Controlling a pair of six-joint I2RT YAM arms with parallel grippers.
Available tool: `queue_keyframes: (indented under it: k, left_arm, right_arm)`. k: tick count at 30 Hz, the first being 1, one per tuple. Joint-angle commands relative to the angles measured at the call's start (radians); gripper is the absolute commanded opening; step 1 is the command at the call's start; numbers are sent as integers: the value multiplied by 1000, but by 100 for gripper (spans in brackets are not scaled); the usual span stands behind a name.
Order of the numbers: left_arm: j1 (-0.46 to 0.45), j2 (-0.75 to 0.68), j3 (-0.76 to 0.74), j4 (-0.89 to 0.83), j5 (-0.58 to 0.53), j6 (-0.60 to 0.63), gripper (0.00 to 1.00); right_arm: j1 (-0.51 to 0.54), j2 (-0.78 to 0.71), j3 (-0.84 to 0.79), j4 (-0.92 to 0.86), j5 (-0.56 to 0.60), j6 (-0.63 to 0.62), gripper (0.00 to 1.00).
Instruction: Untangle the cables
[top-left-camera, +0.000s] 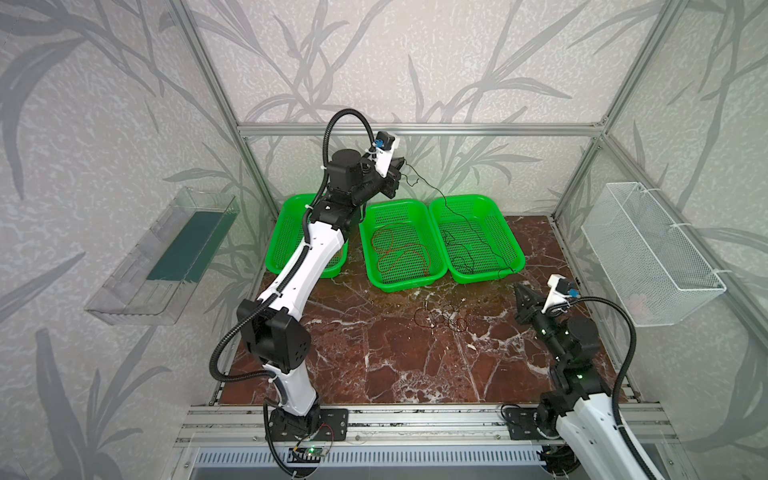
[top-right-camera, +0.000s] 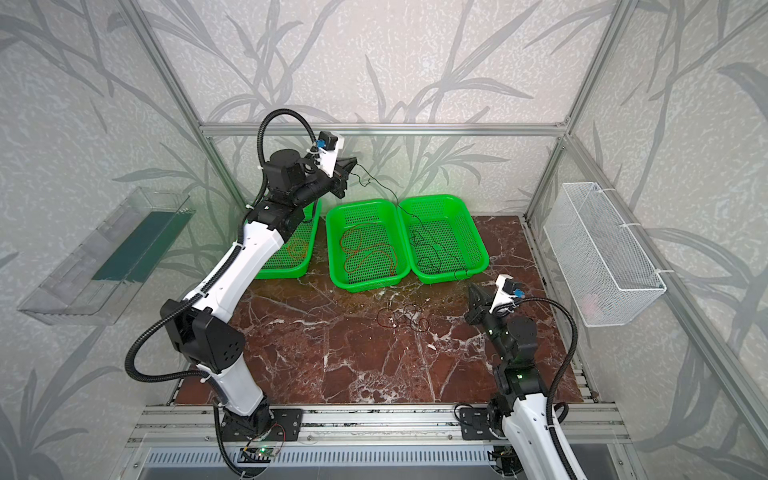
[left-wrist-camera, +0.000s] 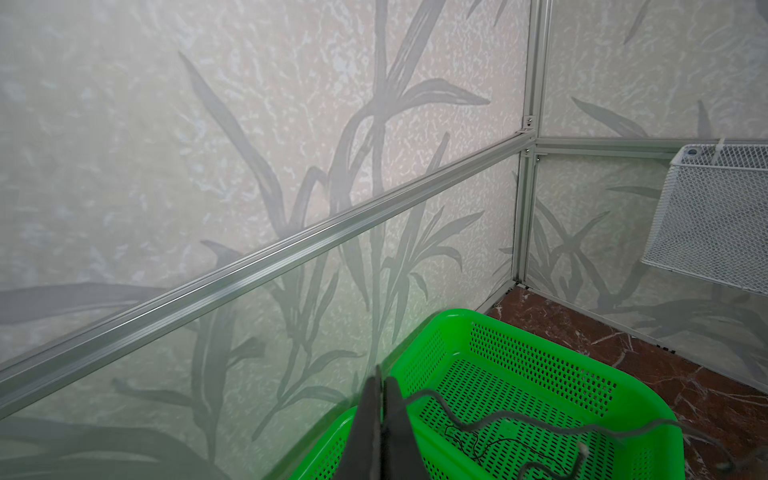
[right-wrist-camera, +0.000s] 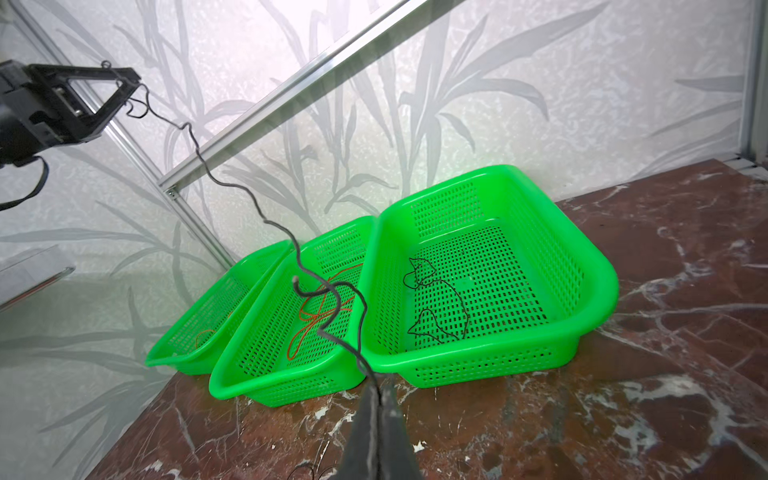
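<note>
My left gripper (top-left-camera: 402, 162) (top-right-camera: 355, 160) (left-wrist-camera: 382, 379) is raised near the back wall, shut on one end of a thin black cable (top-left-camera: 434, 189) (right-wrist-camera: 220, 183). That cable slopes down over the right green basket (top-left-camera: 517, 251) to my right gripper (top-left-camera: 518, 286) (right-wrist-camera: 380, 384). The right gripper is low above the table in front of that basket and shut on the other end. In both top views a small tangle of red and black cables (top-left-camera: 442, 318) (top-right-camera: 401, 318) lies on the marble. Red and orange cables (top-left-camera: 399, 249) lie in the middle basket, and another black cable (right-wrist-camera: 436, 299) lies in the right one.
Three green perforated baskets stand side by side at the back; the left basket (top-right-camera: 291, 272) holds an orange wire and is partly hidden by the left arm. A white mesh bin (top-left-camera: 652, 253) hangs on the right wall. A clear tray (top-left-camera: 166, 257) hangs on the left wall.
</note>
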Motion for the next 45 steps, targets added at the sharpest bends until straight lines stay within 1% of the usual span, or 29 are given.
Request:
queue_keyframes:
  k: [1, 3, 5, 8, 10, 13, 19, 22, 23, 24, 27, 29, 32, 36, 41, 45]
  left_arm:
    - [26, 9, 0, 29, -13, -39, 0]
    - [50, 24, 8, 33, -23, -39, 0]
    - [69, 44, 30, 21, -31, -36, 0]
    - [84, 63, 65, 15, -6, -28, 0]
    - [82, 72, 93, 15, 16, -28, 0]
    - [71, 97, 134, 24, 54, -45, 0]
    - [46, 160, 208, 21, 49, -39, 0]
    - [46, 180, 258, 23, 48, -41, 0]
    - [46, 185, 277, 24, 46, -41, 0]
    - [46, 194, 299, 24, 51, -44, 0]
    - [36, 216, 329, 42, 87, -73, 0]
    - [16, 236, 337, 40, 100, -75, 0]
    - [-19, 279, 344, 43, 106, -72, 0]
    - [-65, 367, 361, 58, 93, -83, 0]
    - [-118, 502, 410, 107, 82, -124, 0]
    - [-155, 600, 452, 134, 48, -148, 0]
  right_arm:
    - [-38, 10, -6, 51, -18, 53, 0]
    - [-65, 20, -1, 37, -37, 51, 0]
    - [-82, 33, 24, -25, -50, 12, 0]
    - [-89, 79, 106, -204, -41, -132, 0]
    - [-89, 118, 162, -296, -13, -224, 0]
    - [-89, 185, 233, -367, 58, -330, 0]
    - [-87, 396, 426, -535, 233, -523, 0]
    - [-86, 468, 455, -522, 331, -592, 0]
    - [-84, 491, 463, -510, 364, -605, 0]
    - [-84, 515, 469, -498, 372, -616, 0]
    - [-62, 593, 495, -435, 345, -628, 0]
    - [-32, 656, 526, -393, 356, -642, 0]
    - [-11, 762, 612, -377, 350, -641, 0]
    - [-2, 879, 714, -367, 330, -634, 0]
    - [-3, 985, 795, -344, 307, -640, 0]
    - [-3, 1079, 859, -342, 282, -643, 0]
